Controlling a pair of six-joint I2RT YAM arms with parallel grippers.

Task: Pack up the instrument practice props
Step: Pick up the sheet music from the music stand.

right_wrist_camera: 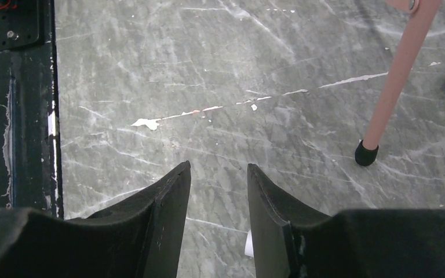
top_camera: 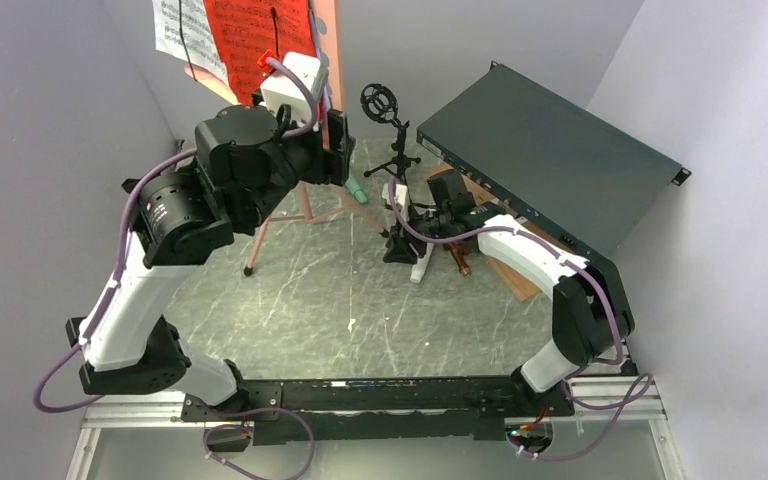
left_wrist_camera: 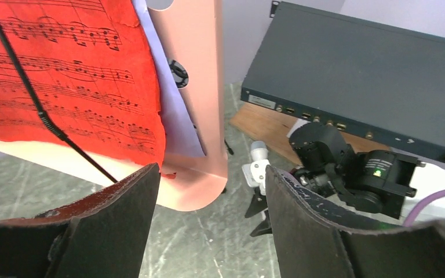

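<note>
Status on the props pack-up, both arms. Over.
Left gripper open, empty, facing pink music tripod, red sheet-music page on it. Right gripper open, empty, low over table, white microphone nearby. Black cord crosses the page.

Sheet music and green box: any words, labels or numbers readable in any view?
No readable text anywhere.
Red sheet-music page: staves and notes only, no words.
White sheet-music page: notation too small to read.
Dark green box: pale front-panel label, too blurred to read.
</note>
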